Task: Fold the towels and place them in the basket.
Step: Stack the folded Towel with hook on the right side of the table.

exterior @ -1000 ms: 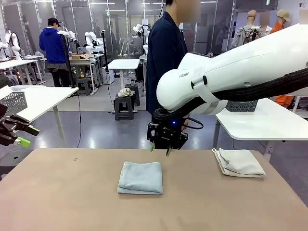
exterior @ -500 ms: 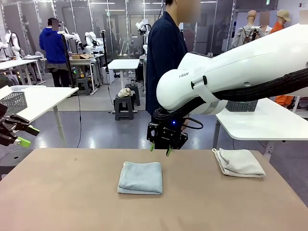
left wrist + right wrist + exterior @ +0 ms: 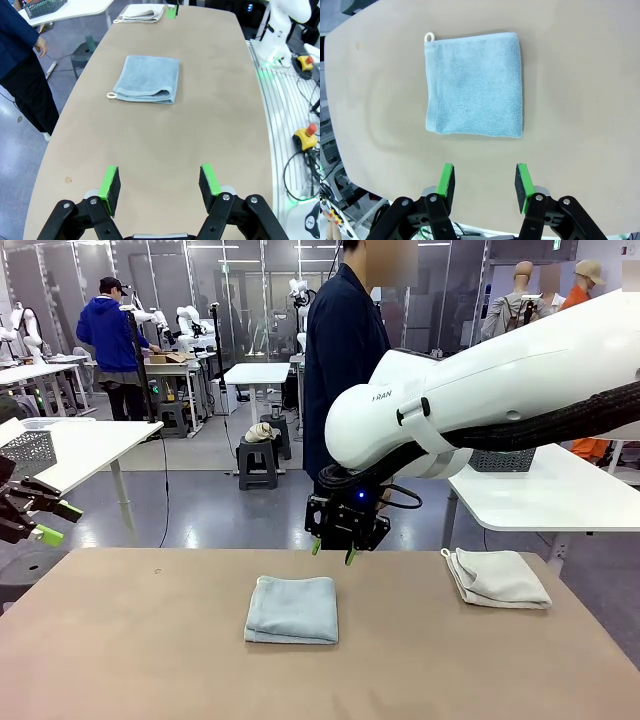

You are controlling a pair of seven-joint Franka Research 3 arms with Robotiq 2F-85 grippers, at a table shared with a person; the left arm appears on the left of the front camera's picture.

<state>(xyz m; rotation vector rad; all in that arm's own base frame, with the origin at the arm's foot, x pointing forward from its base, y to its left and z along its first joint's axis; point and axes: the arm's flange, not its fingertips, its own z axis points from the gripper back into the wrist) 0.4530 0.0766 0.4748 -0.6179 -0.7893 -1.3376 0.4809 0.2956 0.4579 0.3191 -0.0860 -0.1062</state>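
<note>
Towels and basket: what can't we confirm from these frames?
- Basket: the task's dark basket can't be placed; a mesh basket in the left wrist view is cut by the top edge.
- Blue towel: layer count hidden by its top face.

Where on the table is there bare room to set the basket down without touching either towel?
The whole near strip of the table in front of the grey-blue towel is bare, as is the left end beside it. A narrower gap lies between that towel and the cream towel. Tightest is the far edge behind the grey-blue towel, where the right pincer hangs open.
</note>
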